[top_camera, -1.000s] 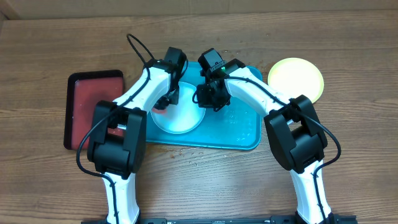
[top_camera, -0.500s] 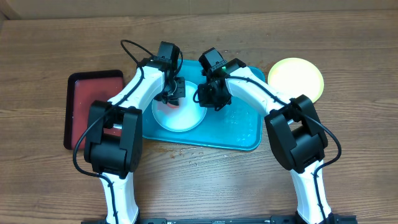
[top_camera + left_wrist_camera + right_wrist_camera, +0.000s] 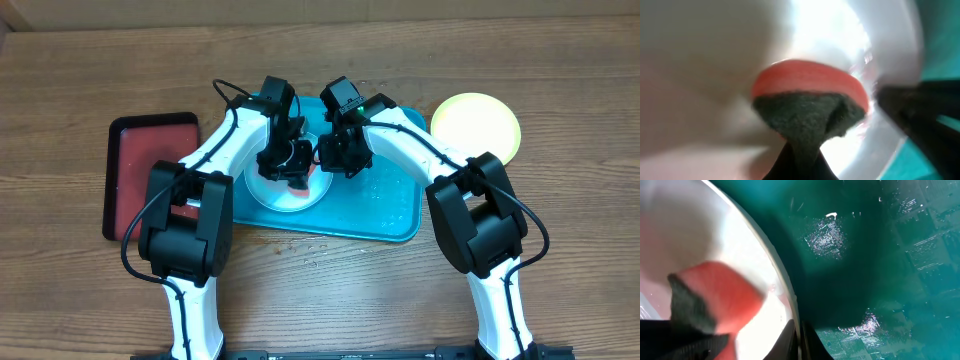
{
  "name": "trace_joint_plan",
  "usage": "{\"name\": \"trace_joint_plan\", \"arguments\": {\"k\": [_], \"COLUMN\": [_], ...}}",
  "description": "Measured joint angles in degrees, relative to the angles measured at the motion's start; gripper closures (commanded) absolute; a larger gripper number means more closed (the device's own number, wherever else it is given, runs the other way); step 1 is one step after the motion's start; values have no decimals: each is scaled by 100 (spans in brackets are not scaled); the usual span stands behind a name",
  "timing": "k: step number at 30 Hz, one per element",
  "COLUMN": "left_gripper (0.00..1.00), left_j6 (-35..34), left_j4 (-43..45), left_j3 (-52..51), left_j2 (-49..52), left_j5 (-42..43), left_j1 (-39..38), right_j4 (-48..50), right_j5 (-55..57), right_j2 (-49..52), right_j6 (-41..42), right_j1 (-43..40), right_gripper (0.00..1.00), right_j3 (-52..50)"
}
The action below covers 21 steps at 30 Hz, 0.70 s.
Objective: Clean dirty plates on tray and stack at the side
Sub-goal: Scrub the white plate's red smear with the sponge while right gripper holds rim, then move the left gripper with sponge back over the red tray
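The plate (image 3: pixel 272 196) looks light, stiff, slippery; right gripper (image 3: pixel 335 157) pinches its rim; left gripper (image 3: pixel 288 162) squeezes the soft sponge (image 3: pixel 810 95).

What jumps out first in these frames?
Both arms meet over the white plate in the left half of the turquoise tray: the left gripper presses a red sponge with a dark scouring side onto it, while the right gripper pinches its rim. A yellow-green plate sits off the tray to its right, and a dark red tray lies to its left.
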Motion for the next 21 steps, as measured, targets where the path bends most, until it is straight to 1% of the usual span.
{"name": "trace_joint_plan", "arguments": {"k": [3,6,10,14,15,21], "left_gripper": [96,96,96,96,96,96], "left_j6": [59,28,-92,-398,-509,-1191], "left_j4": [-240,-369,-372,-483,-553,-1082], "left_j3": [13,33,37,39,52,605], "left_j2": [-4,-33,-57,-35,-24,28], "left_j5": [-463,-1152,-2323,-3506,-3696,-4236], "left_j1": [-2,-70,-173,-142,-122,-96], "right_j4": [4,4,44,44,42,11], "right_j5": [2,2,-33,-39,-39,-31], "right_j2": [0,0,0,0,0,0], "right_j6": [2,0,2,4,2,2], "right_j1": [0,0,2,2,2,-4], "right_gripper": [96,96,96,96,96,96], "right_j3": [0,0,0,0,0,0]}}
